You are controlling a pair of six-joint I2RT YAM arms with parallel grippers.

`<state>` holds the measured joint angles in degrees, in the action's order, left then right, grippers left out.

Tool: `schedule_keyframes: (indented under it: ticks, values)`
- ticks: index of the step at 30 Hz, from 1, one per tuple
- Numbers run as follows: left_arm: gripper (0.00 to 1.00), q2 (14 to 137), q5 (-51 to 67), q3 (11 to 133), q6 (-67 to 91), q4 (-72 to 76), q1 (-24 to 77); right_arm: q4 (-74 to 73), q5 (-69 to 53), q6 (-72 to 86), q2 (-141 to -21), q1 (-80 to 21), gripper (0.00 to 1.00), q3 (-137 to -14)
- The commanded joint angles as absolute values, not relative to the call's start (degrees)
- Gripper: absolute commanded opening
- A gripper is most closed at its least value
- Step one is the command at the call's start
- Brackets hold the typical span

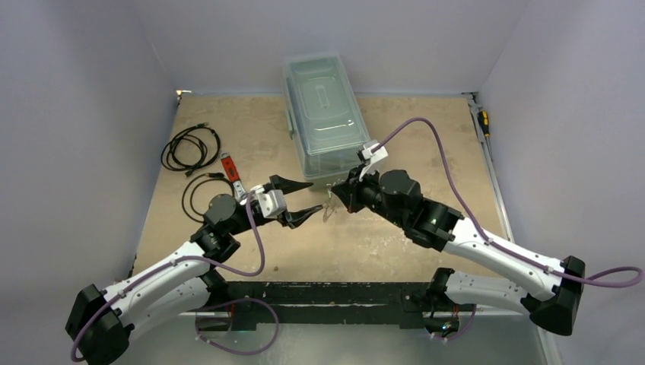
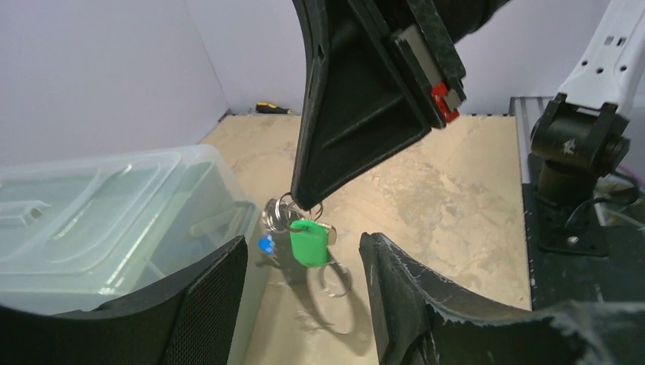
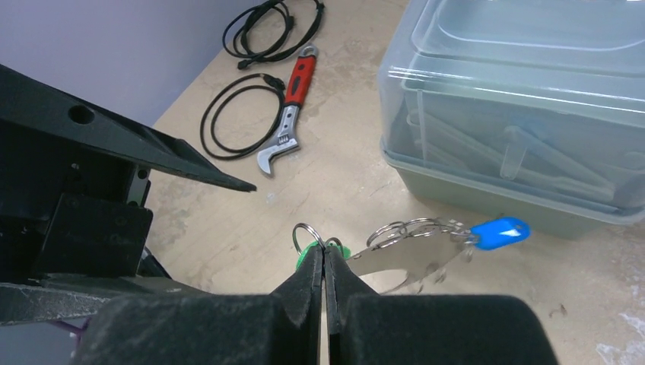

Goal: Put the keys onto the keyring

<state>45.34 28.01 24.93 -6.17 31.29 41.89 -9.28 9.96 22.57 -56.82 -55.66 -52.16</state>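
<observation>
**Top external view.** You have the left gripper (image 1: 314,196) near mid-frame with its jaws parted, pointing toward 3 o'clock. The right gripper (image 1: 337,196) faces it, just beside it, with its jaws pressed together. What it holds is too small to read from here. A clear lidded plastic box (image 1: 323,114) stands at 12 o'clock from the grippers. A red-handled adjustable wrench (image 1: 230,171) and coiled black cables (image 1: 190,148) lie at 10 o'clock on the table (image 1: 426,152).

**Left wrist view.** The right gripper comes down from 12 o'clock, closed on the keyring (image 2: 283,214) at its cluster of small wire rings. You cannot tell the exact pinch point. The green key (image 2: 309,242) hangs directly under that tip, above the table. The blue key (image 2: 265,244) sits just beside it at 9 o'clock, against the box. The left gripper's two fingers (image 2: 205,296) stand apart, one on each side of the green key, and touch neither key.

**Right wrist view.** The closed fingertips (image 3: 313,268) sit at 6 o'clock, with the green key's head showing on either side of them. The keyring's flat metal band runs toward 3 o'clock and ends at the blue key, in front of the box wall. One left finger points in from 9 o'clock, apart from the bunch. The wrench lies at 11 o'clock between the cables.
</observation>
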Motion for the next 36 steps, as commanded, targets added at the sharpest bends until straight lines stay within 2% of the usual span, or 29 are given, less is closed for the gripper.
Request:
schedule_keyframes:
  ticks: [1, 7, 14, 23, 36]
  values:
    - [0.56, 47.3, 24.7, 25.2, 1.9, 36.6, 43.1, -6.4, 18.9, 24.0, -58.3, -59.1, 0.0, -54.2]
    - [0.53, 49.0, 20.7, 25.7, 4.2, 36.2, 43.5, -7.0, 25.8, 24.1, -61.2, -62.9, 0.0, -56.8]
    - [0.51, 48.8, 18.2, 26.3, 3.2, 31.4, 43.5, -5.8, 27.5, 25.4, -60.8, -63.3, 0.0, -56.5]
    - [0.45, 51.5, 20.9, 26.6, 4.3, 33.2, 43.7, -5.6, 27.5, 25.6, -61.2, -63.7, 0.0, -56.5]
    - [0.43, 55.5, 23.2, 26.6, 7.2, 38.1, 43.6, -4.0, 27.2, 25.8, -61.9, -64.6, 0.0, -56.3]
